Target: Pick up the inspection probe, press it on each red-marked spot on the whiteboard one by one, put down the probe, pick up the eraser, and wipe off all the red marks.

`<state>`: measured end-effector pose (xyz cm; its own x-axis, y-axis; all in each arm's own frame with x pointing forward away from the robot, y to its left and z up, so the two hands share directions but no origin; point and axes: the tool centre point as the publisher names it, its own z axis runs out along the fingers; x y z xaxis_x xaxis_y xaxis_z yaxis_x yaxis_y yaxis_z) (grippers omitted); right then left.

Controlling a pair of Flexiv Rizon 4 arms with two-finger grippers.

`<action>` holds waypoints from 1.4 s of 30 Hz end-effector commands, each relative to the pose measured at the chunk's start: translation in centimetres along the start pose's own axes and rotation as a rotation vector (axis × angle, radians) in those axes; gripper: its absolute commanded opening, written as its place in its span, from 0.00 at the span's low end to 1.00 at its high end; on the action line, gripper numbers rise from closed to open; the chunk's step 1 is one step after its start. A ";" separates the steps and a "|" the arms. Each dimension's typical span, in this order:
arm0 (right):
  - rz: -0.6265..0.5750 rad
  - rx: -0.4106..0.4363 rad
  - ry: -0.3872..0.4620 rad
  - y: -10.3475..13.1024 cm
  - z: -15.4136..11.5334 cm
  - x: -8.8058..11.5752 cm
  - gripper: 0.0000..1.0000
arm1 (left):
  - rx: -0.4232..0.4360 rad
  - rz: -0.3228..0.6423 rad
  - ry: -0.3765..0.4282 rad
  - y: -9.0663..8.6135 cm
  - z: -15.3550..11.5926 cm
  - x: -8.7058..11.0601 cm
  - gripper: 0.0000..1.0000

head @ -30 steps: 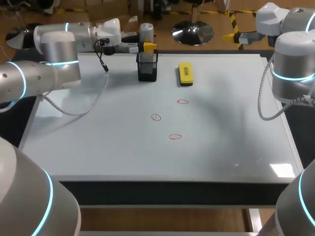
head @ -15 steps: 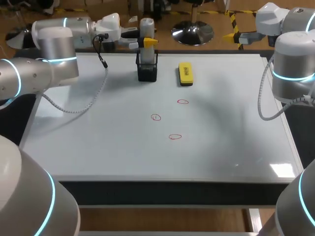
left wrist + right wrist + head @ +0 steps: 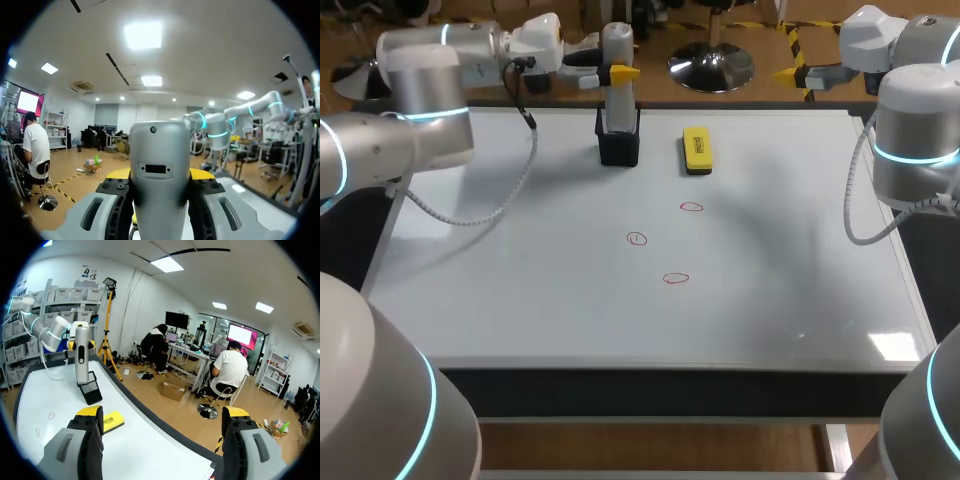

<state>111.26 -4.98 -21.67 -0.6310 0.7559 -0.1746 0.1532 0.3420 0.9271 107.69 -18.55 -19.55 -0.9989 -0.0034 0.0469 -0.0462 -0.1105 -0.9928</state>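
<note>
Left hand [image 3: 618, 73], closed on the inspection probe [image 3: 617, 42], has risen over the last second. The probe has come up with it, drawn partly out of the black holder [image 3: 618, 146], with its lower end still inside the holder. The left arm [image 3: 420, 70] has lifted accordingly.

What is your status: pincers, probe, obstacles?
Left pincer shut on probe, lower end in black holder. Right pincer open, empty. Three red marks on whiteboard; nothing blocking them.
</note>
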 end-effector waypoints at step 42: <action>0.000 0.001 0.001 0.0 0.0 0.0 1.00 | -0.007 0.074 -0.061 -4.4 -12.7 1.8 0.00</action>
<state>111.25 -4.98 -21.67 -0.6310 0.7559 -0.1746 0.1532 0.3420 0.9271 105.64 -6.43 -16.24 -0.9956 -0.0913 -0.0215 0.0302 -0.0951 -0.9950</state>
